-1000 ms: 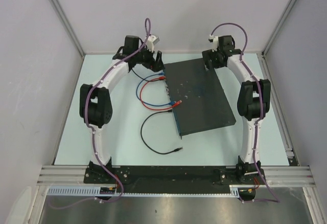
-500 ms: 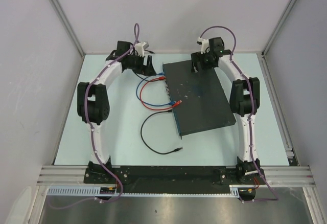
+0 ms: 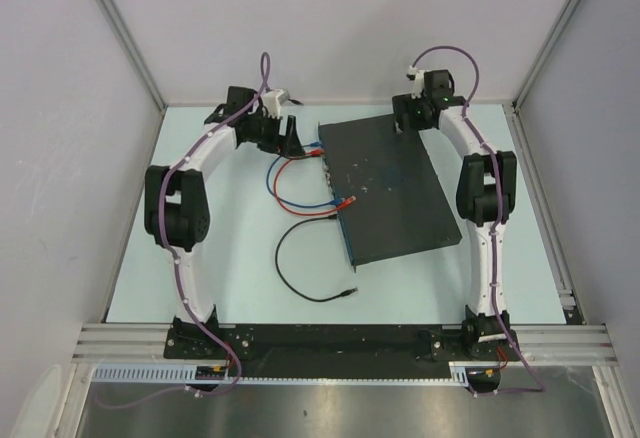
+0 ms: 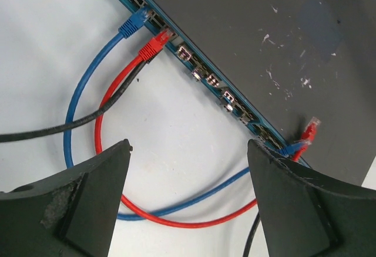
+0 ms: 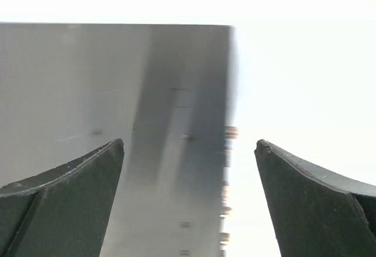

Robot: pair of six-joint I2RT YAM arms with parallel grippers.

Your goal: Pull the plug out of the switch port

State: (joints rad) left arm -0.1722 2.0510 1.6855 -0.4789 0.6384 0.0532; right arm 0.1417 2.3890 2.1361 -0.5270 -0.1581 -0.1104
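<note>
- Top external view showed the switch (image 3: pixel 395 188) lying flat and skewed right of the frame's centre on the pale table (image 3: pixel 200 258), with its socket edge facing left.
- The left gripper (image 3: pixel 290 134) hung just left of the switch's upper-left corner, and the right gripper (image 3: pixel 404 118) sat over the switch's upper edge.
- In the left wrist view, the left gripper (image 4: pixel 188 145) had its fingers well apart, with only table and cable loops showing in the gap.
- A blue plug (image 4: pixel 132 23) and a red plug (image 4: pixel 154 44) sat side by side in the sockets (image 4: pixel 202 75) at the upper left of the frame.
- A second red plug (image 4: pixel 309 132) rested loose on the switch's top near the right edge.
- A black cable (image 4: pixel 59 127) ran in from the left towards the red plug.
- In the right wrist view, the right gripper (image 5: pixel 189 142) was spread wide and held nothing, with the switch's grey top beneath it.
</note>
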